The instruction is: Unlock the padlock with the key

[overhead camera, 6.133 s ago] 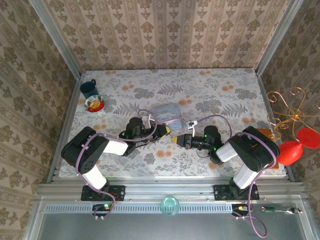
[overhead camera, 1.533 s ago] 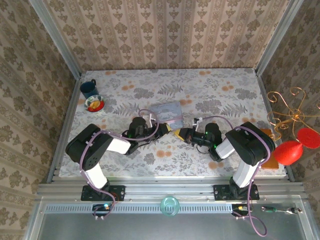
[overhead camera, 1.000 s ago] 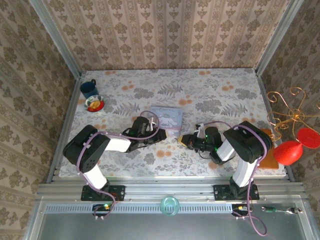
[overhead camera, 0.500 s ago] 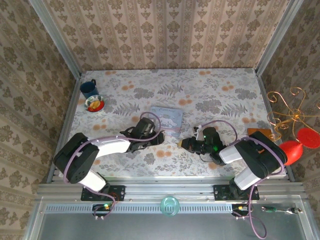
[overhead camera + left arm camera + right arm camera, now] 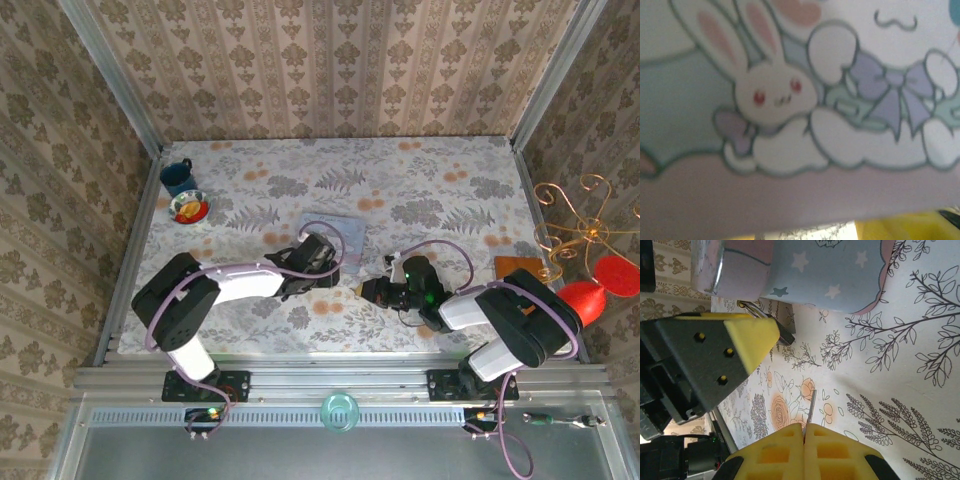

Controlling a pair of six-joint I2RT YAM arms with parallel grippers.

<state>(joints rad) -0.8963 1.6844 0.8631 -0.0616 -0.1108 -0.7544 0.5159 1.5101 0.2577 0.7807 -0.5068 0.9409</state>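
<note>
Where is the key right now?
In the right wrist view, the key sticks up from the shut right gripper at the bottom edge, pointing toward the padlock just under the tin.

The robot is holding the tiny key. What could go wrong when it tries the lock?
The key is pinched only by its end in the right gripper, so it might twist or slip when pushed. The padlock sits tucked by the tin's edge, behind the left fingertip, so the key could bump those first. The padlock might also slide away.
</note>
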